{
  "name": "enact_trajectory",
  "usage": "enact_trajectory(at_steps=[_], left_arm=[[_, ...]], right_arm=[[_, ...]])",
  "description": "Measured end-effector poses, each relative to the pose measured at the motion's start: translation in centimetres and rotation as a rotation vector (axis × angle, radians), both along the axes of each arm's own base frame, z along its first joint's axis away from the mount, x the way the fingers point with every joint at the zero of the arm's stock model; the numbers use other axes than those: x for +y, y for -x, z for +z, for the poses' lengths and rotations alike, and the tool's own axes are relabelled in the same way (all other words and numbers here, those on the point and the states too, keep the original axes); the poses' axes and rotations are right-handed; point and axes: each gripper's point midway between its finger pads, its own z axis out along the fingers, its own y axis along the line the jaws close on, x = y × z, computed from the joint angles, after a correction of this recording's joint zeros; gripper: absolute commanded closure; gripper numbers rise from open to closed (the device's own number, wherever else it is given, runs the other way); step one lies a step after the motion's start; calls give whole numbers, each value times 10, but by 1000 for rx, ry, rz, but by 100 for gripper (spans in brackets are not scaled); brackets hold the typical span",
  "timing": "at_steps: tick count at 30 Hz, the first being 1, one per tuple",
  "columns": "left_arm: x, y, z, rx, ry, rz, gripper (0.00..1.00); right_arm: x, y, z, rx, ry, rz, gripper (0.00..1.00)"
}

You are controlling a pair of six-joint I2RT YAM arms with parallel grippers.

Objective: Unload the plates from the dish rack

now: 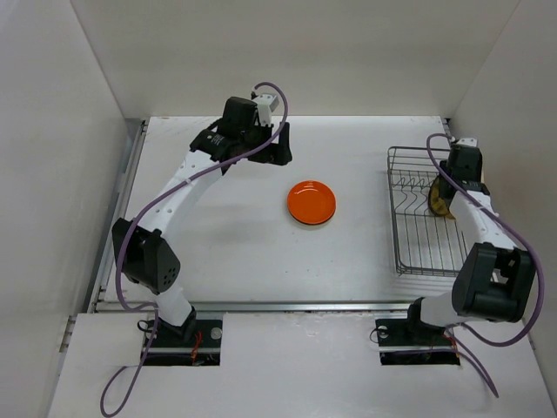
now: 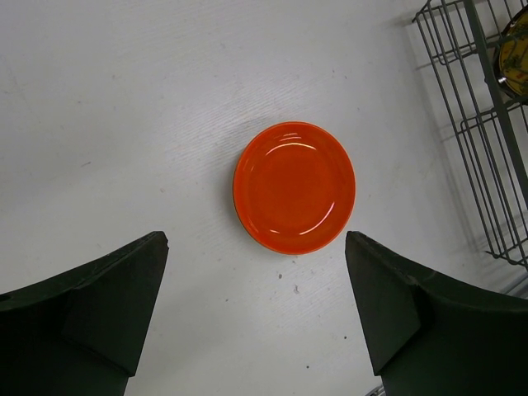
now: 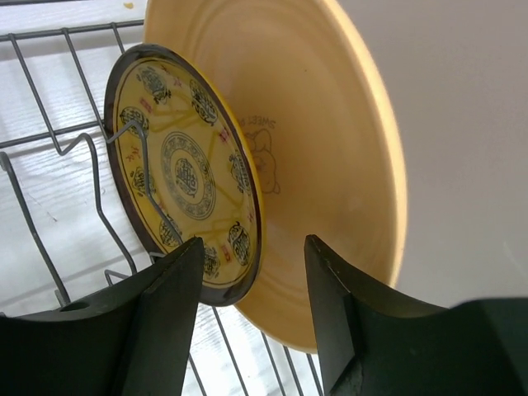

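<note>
An orange plate (image 1: 312,202) (image 2: 294,187) lies flat on the white table, centre. The dish rack (image 1: 418,226) (image 3: 49,140) stands at the right, with a gold-patterned dark-rimmed plate (image 3: 186,173) (image 1: 438,198) upright in it. A larger plain tan plate (image 3: 322,140) leans just behind that one. My right gripper (image 3: 253,242) (image 1: 448,196) straddles the lower rim of the gold-patterned plate. Its jaws are apart, with a gap left between the rim and the right finger. My left gripper (image 2: 256,239) (image 1: 280,144) hovers wide open above the table behind the orange plate, holding nothing.
White walls close in the table on the left, back and right. The rack's wire corner (image 2: 487,165) shows at the right of the left wrist view, with the gold-patterned plate's edge (image 2: 516,49) inside it. The right arm reaches along the rack's far-right side.
</note>
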Motion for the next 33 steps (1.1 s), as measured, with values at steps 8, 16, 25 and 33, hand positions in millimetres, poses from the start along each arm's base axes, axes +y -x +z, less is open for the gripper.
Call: enact_trajectory(at_steps=[8,16,25,33], left_arm=[[2,-1,0,6,10,0,14],[2,-3,-5,21,10,-4,14],[1,-3,-7,27,11,-8,14],[1,-3,-7,27,12,-10,14]], right_arm=[[-4,0,-20,51,-29,-3,55],[-6,2,-27,79,-37,-7,76],[-5,-3,-13,35,-42,1,100],[-4,6,27,-87,-13,9,100]])
